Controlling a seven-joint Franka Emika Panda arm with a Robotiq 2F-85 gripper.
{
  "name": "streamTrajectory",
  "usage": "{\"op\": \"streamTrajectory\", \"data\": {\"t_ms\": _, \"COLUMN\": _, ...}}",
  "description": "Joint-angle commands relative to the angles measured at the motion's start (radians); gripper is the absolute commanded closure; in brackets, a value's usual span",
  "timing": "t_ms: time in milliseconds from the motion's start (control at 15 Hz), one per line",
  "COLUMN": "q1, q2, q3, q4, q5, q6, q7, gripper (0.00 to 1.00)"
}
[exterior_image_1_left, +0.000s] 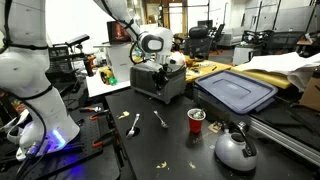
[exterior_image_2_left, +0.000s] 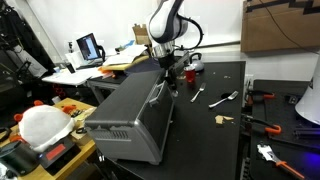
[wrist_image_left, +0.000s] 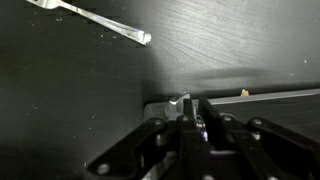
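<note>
We've got the knob (wrist_image_left: 178, 102) at the toaster's (exterior_image_1_left: 160, 82) end, pinched between the gripper's (wrist_image_left: 190, 110) nearly closed jaws, so the grasp looks made, whether it's turned we can't tell, and a fork (wrist_image_left: 95, 22) lies just beside the toaster.

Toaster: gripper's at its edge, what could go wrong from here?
1. The gripper sits at the very edge of the toaster, jaws nearly together; such a thin hold may slip off.
2. The toaster looks unfastened on the table; a tug could drag it.
3. The red cup stands near that end; a sideways swing might tip it.
</note>
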Motion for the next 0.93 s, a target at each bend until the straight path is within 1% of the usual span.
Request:
{"op": "streamTrajectory", "data": {"t_ms": 0, "q1": 0.051, "q2": -0.104, "q3": -0.021, "q4": -0.073, "q5": -0.111, "q6": 0.034, "q7": 0.129, "gripper": 0.97}}
{"op": "streamTrajectory", "data": {"t_ms": 200, "q1": 0.08, "q2": -0.116, "q3": -0.036, "q4": -0.09, "q5": -0.214, "q6": 0.051, "q7": 0.225, "gripper": 0.97}}
{"op": "streamTrajectory", "data": {"t_ms": 533, "q1": 0.139, "q2": -0.123, "q3": -0.074, "q4": -0.099, "q5": -0.417, "q6": 0.067, "q7": 0.385, "gripper": 0.97}}
{"op": "streamTrajectory", "data": {"t_ms": 867, "q1": 0.191, "q2": -0.125, "q3": -0.107, "q4": -0.095, "q5": -0.615, "q6": 0.046, "q7": 0.513, "gripper": 0.97}}
